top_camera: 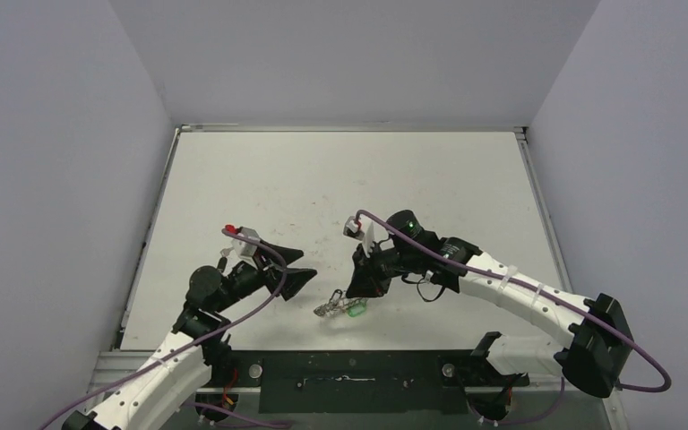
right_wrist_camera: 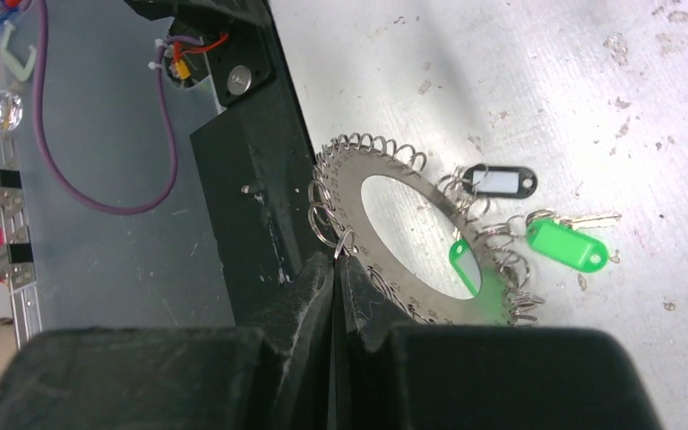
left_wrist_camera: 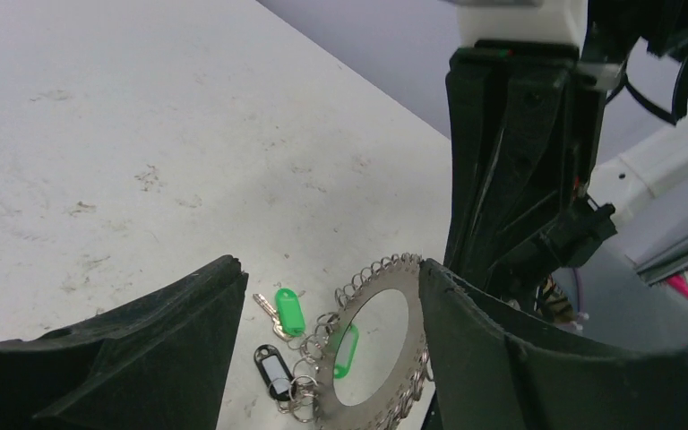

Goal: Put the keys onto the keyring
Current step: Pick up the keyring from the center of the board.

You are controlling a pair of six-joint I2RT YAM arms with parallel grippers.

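The keyring [right_wrist_camera: 342, 188] is dull grey metal edged with shiny wire loops; the keys [right_wrist_camera: 566, 245] have glossy green and black plastic heads; the bench [right_wrist_camera: 520, 81] is matt white, scuffed; the right fingers [right_wrist_camera: 300, 305] are matt black plastic

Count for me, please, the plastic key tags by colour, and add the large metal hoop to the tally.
Green key tags: 2
Black key tag: 1
Scalloped keyring: 1
Total: 4
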